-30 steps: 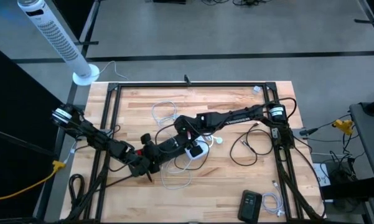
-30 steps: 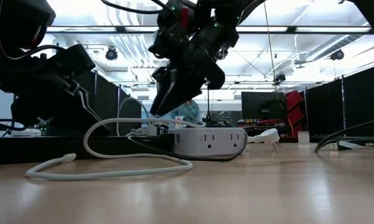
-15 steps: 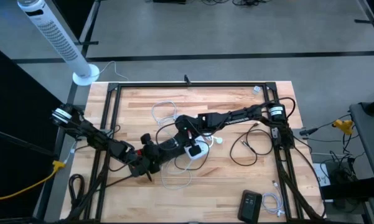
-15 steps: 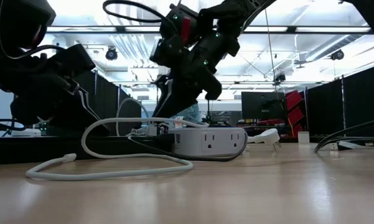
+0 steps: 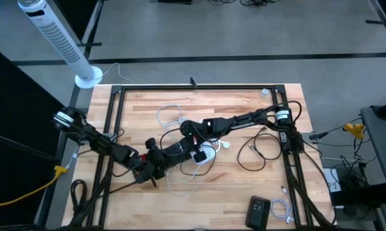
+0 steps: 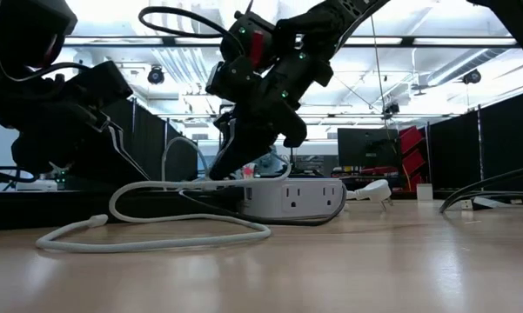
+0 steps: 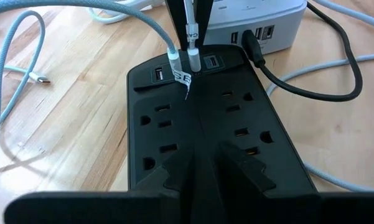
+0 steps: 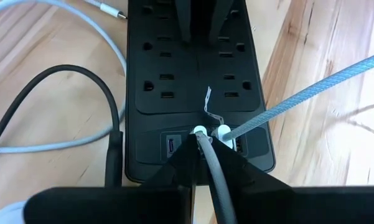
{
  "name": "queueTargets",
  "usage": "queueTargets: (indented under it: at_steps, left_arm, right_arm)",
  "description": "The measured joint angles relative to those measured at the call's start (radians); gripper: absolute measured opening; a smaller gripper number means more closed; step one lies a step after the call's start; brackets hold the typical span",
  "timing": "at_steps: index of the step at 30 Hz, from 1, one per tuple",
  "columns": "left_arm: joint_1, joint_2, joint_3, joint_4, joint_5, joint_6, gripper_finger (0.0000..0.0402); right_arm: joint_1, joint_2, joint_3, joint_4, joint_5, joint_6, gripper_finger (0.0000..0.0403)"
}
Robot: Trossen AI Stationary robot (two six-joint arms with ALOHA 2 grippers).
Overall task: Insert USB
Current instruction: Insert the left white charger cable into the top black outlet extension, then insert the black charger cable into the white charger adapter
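A black power strip [image 7: 205, 118] lies flat on the wooden table, with a white power block [image 6: 291, 198] just beyond its USB end. A light-blue braided cable's white plug [image 7: 173, 60] stands in one USB port. Beside it stands a second white USB plug [image 8: 200, 132] on a grey cable, with my right gripper [image 8: 202, 155] shut on it, above the strip's USB end [image 5: 191, 146]. My left gripper [image 7: 199, 165] is at the strip's opposite end [image 5: 155, 165], its fingers close together. My left gripper's fingers [image 7: 236, 171] lie on top of the black strip's socket end, along its middle line, slanting down from the table's left. Whether they pinch a part of the strip or only press on it, I cannot tell. The strip lies flat on the table. My right gripper pinches the white USB plug and its grey cable [image 8: 211, 168] between its two fingers, just behind the plug's tip. The fingers slant down from the table's right, along the plug. The plug's tip [image 7: 194, 62] is at a USB port of the black strip.
Loose white cables coil around the strip [image 5: 170, 115] [image 6: 157, 235]. A black cable [image 7: 311, 93] runs from the white block. Another black cable [image 5: 257, 154] lies at the right, and a dark device [image 5: 258, 210] near the front edge. A black frame [image 5: 115, 90] edges the table.
My right gripper has sunk toward the black strip's USB end and has shut: its fingers, spread a second ago in the low view, now meet. The white cable loop in front of the strip has dropped lower.
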Motion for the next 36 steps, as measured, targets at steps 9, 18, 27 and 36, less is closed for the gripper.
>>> queueTargets:
  at_steps: [9,18,27,36]
  left_arm:
    - [0.000,0.000,0.000,0.003,0.002,-0.002,0.0063]
    - [0.000,0.000,0.000,0.003,0.003,-0.003,0.0063]
    - [0.000,0.000,0.000,0.003,0.003,-0.003,0.0063]
    - [-0.002,-0.061,-0.001,-0.085,0.024,-0.017,0.0063]
  right_arm:
    - [-0.001,-0.011,0.005,-0.016,0.011,-0.012,0.0016]
    - [-0.009,-0.034,0.005,-0.014,0.019,-0.016,0.0080]
    - [-0.009,0.018,0.006,0.016,0.008,-0.005,0.0111]
    - [-0.008,-0.014,0.006,-0.008,0.047,-0.008,0.0102]
